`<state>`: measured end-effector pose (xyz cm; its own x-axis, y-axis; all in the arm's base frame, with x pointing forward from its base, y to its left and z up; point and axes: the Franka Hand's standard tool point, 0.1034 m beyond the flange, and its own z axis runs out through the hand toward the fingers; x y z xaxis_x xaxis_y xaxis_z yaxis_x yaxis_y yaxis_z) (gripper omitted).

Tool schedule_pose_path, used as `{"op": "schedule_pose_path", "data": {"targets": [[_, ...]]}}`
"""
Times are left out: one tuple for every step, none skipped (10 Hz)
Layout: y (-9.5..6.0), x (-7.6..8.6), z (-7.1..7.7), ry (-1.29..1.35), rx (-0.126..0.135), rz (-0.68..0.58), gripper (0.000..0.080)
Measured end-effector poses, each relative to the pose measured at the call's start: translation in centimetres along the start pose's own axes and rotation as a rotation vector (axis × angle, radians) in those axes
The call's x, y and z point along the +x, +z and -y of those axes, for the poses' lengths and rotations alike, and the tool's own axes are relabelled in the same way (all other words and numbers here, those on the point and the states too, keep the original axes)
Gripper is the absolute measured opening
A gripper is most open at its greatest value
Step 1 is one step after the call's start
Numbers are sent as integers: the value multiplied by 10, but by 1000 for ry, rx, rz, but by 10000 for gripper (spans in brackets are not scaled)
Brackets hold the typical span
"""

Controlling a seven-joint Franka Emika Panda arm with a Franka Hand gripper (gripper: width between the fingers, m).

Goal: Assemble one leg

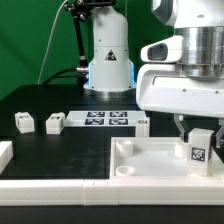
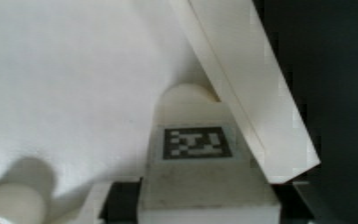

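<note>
My gripper (image 1: 199, 130) is shut on a leg (image 1: 199, 152), a small white block with a black-and-white tag, held upright over the far right part of the large white panel (image 1: 150, 165). In the wrist view the held leg (image 2: 197, 150) fills the lower middle between my dark fingers (image 2: 286, 203), its rounded end next to the panel's raised rim (image 2: 247, 90). Three more legs lie on the black table: two at the exterior view's left (image 1: 22, 122) (image 1: 54, 123) and one behind the panel (image 1: 143, 125).
The marker board (image 1: 98, 119) lies flat at the middle back. A round corner socket (image 1: 126, 170) shows at the panel's near left corner. A white part (image 1: 4, 153) sits at the exterior view's left edge. A white robot base (image 1: 108, 60) stands behind.
</note>
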<state>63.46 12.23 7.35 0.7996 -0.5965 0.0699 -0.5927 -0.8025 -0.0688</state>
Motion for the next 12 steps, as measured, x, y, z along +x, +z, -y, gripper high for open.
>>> {"op": "schedule_pose_path", "data": {"targets": [[0,0,0,119,2,2,291],[0,1,-1,218,4,5,291],[0,2,-2,428,15,23,291],[0,2,-2,548,16,29,291],[0,2,-2,653,20,41,291],[0,1,-2,717,23,48,291],[0,1,-1,753,23,50,292],[0,1,-1,720,24,49,292],[0,1,-2,650,19,53,460],[0,1,-2,555,-2,75,603],[-1,1,0,503,-1,74,636],[0,1,0,325,-2,66,636]]}}
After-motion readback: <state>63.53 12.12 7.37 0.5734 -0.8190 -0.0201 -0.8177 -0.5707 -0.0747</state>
